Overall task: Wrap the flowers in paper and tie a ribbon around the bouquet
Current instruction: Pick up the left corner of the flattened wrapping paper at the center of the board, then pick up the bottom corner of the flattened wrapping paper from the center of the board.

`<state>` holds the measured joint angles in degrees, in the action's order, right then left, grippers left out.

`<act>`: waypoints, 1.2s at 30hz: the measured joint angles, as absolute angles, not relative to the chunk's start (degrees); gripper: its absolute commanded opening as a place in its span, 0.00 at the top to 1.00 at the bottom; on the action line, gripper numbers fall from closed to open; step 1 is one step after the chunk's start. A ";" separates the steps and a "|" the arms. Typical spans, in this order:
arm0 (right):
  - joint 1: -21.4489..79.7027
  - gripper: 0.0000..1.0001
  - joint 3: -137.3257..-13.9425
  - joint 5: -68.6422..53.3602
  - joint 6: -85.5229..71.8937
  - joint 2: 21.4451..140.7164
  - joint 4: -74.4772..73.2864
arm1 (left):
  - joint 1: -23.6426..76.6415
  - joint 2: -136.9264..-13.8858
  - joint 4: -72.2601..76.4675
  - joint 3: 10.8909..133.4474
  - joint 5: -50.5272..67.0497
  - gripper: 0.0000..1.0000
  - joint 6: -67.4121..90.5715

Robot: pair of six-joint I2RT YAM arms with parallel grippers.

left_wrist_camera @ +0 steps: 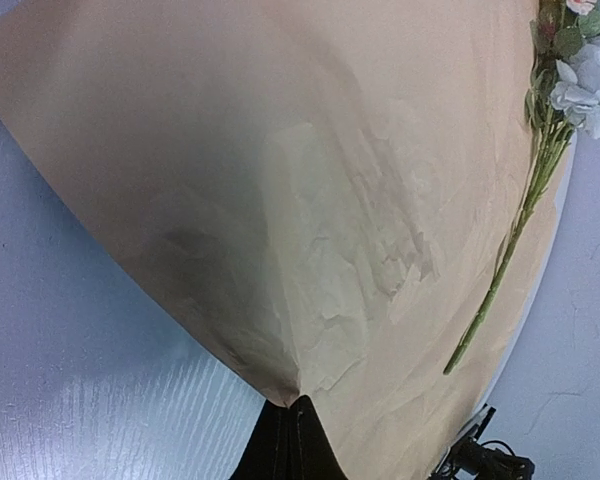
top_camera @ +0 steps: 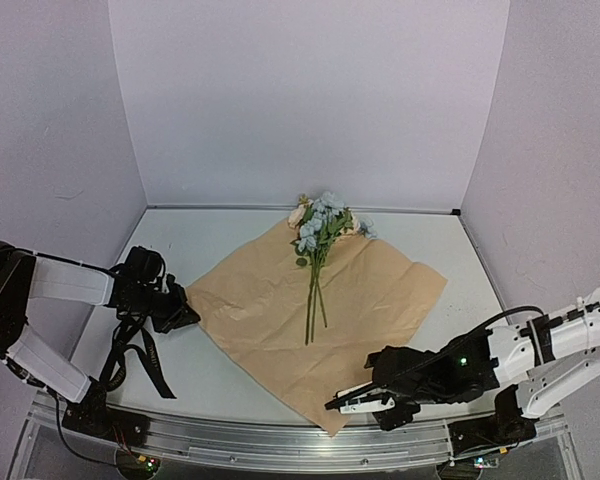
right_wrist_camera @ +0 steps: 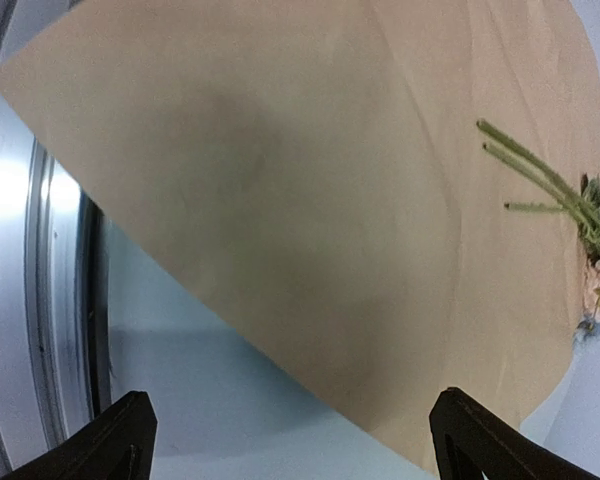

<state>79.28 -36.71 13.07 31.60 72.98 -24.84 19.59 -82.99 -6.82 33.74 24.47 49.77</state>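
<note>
Held the right end effector [right_wrist_camera: 300, 445] wide open, empty, near the paper [left_wrist_camera: 280, 200] edge, with the left end effector [left_wrist_camera: 295, 432] clamped shut on its left corner.

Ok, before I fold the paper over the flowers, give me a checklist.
1. The left fingers shut on the paper at its left corner: ok.
2. The right fingers open, holding nothing, by the near corner: ok.
3. The paper spread out, tan face up: ok.
4. The flowers lying on the paper, blossoms at the far corner: ok.
5. The ribbon located, below the left fingers: ok.
</note>
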 measured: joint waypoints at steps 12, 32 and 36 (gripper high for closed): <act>87.11 0.05 -38.72 22.69 34.71 83.00 -13.39 | 16.15 -85.63 -9.07 34.59 29.78 1.00 47.36; 87.53 1.00 -44.69 26.64 31.32 85.29 -15.87 | 15.51 -86.21 -12.90 35.88 29.67 0.98 43.69; 87.53 1.00 -48.48 24.71 28.34 85.31 -21.32 | 15.52 -85.60 -14.69 36.45 28.52 0.91 42.75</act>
<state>87.53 -48.48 24.71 28.34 85.31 -21.32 15.52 -85.60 -14.69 36.45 28.52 42.75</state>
